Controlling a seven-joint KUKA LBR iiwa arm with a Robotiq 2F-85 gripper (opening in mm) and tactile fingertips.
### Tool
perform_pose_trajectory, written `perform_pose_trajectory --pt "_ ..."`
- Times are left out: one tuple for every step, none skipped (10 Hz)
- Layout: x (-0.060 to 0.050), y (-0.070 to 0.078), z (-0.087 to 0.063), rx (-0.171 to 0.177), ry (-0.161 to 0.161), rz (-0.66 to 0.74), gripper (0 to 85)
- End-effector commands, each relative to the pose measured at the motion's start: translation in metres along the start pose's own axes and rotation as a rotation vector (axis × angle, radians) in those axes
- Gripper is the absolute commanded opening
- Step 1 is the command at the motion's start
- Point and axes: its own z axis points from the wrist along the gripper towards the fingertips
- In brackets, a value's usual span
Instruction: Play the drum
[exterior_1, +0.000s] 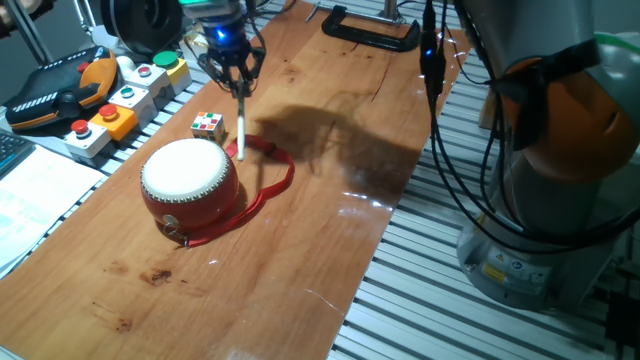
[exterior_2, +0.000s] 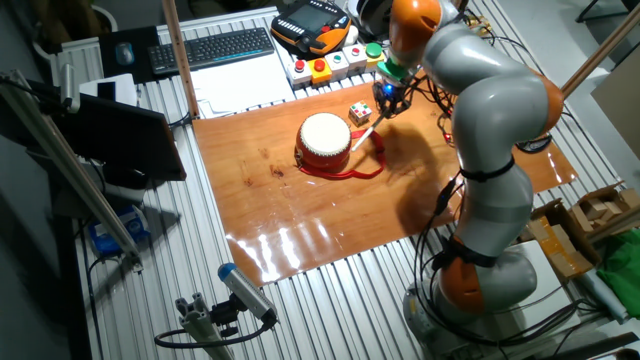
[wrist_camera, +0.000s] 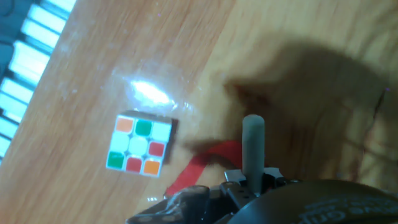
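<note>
Jaws: my gripper (exterior_1: 238, 82) is clamped on a white stick (exterior_1: 241, 125) that points down toward the table (exterior_1: 330, 230).
Drum: the drum (exterior_1: 190, 181) sits on the wood, just beside the stick's tip, skin up.
Strap: red strap (exterior_1: 272, 185) loops beside it.
Cube: multicoloured cube (wrist_camera: 138, 145) lies nearby.

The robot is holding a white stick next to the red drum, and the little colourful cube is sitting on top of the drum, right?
Not quite. The cube sits on the wooden table, beside the drum, as one fixed view shows. The gripper does hold the white stick.
</note>
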Motion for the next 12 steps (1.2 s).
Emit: perform_pose_trajectory --pt "-0.002 0.000 0.004 -0.015 -0.015 0.004 0.7" --pt "-0.004 0.000 0.009 -0.026 -0.022 0.004 0.7" --pt "-0.006 0.001 0.015 -0.039 -0.029 -0.001 0.7" --pt "-0.008 0.002 0.021 -0.047 -0.034 -0.004 0.7" --pt "-0.009 0.004 0.026 -0.055 -0.036 -0.004 0.7" --pt "-0.010 0.005 0.030 -0.058 -0.039 0.001 0.7" --pt "-0.011 0.006 0.034 -0.058 -0.042 -0.007 0.7" --pt "-0.012 0.006 0.037 -0.059 -0.040 -0.012 0.7" --pt "-0.012 0.007 0.039 -0.058 -0.039 -0.021 0.7" --pt "-0.013 0.007 0.043 -0.058 -0.037 -0.025 0.7" --pt "-0.014 0.007 0.049 -0.057 -0.037 -0.030 0.7" --pt "-0.015 0.007 0.052 -0.057 -0.037 -0.035 0.7"
